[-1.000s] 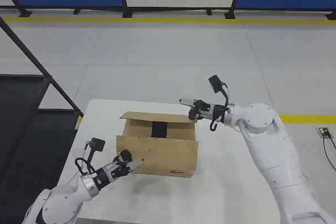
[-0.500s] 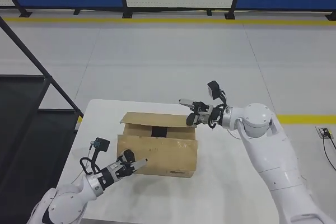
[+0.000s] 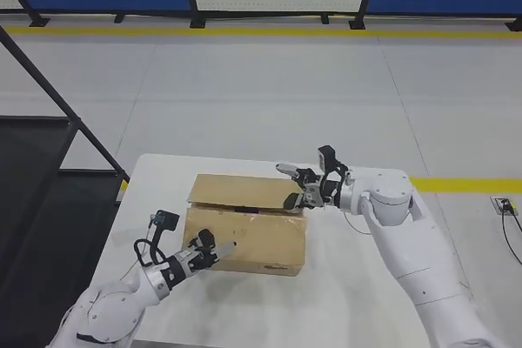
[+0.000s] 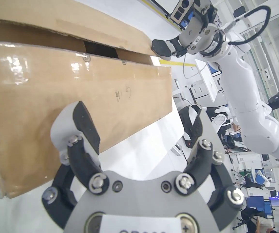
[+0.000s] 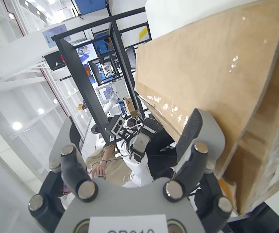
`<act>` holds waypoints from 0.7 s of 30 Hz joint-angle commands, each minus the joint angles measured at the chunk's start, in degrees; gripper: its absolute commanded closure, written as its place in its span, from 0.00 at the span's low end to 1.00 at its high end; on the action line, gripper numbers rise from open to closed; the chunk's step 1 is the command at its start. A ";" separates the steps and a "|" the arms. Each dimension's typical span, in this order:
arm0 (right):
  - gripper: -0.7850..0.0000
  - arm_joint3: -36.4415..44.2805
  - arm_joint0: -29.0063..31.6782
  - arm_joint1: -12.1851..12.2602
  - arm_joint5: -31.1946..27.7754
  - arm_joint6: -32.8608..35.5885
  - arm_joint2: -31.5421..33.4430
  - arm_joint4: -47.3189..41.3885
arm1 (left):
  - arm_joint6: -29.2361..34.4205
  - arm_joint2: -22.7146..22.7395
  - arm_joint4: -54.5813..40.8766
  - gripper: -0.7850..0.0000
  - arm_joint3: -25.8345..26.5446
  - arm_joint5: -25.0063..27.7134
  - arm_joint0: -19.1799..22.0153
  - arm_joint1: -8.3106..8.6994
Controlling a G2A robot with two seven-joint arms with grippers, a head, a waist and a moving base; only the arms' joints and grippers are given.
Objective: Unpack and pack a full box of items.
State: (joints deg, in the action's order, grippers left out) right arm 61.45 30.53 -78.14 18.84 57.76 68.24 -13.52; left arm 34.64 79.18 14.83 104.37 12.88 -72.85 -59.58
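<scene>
A brown cardboard box stands in the middle of the white table, its top flaps lowered almost flat with a narrow dark gap between them. My right gripper is open at the box's far right corner, one finger lying against the top flap. My left gripper is open at the box's front left face, its fingers close to the cardboard and holding nothing. From the left wrist, the right gripper sits at the flap's edge.
A black metal frame and a dark panel stand left of the table. The table's left edge is close to the box. Bare tabletop lies right of and in front of the box.
The raised far flap has come down over the box's opening as my right gripper lowered onto it. My left gripper has shifted slightly to the right along the front face.
</scene>
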 commanded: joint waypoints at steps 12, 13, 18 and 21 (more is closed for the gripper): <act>0.00 6.17 5.99 1.52 -6.29 -0.50 0.06 3.95 | -1.26 2.32 -4.18 0.00 -0.86 -0.23 0.33 -0.03; 0.00 6.02 6.10 1.55 -7.05 -0.58 -0.04 3.99 | -1.22 3.66 -6.27 0.00 -0.77 0.21 -0.49 0.06; 0.00 5.18 6.28 1.76 -11.47 -0.29 0.10 3.39 | 0.93 13.32 -15.74 0.00 -2.30 3.19 -4.88 0.90; 0.00 5.23 6.31 1.86 -12.91 -0.46 0.24 3.48 | 1.00 18.24 -18.86 0.00 -4.13 3.27 -7.85 1.25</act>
State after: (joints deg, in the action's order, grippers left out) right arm 66.65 36.83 -76.29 6.01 57.36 68.48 -10.11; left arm 35.71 95.25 -2.95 101.08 16.40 -79.39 -58.45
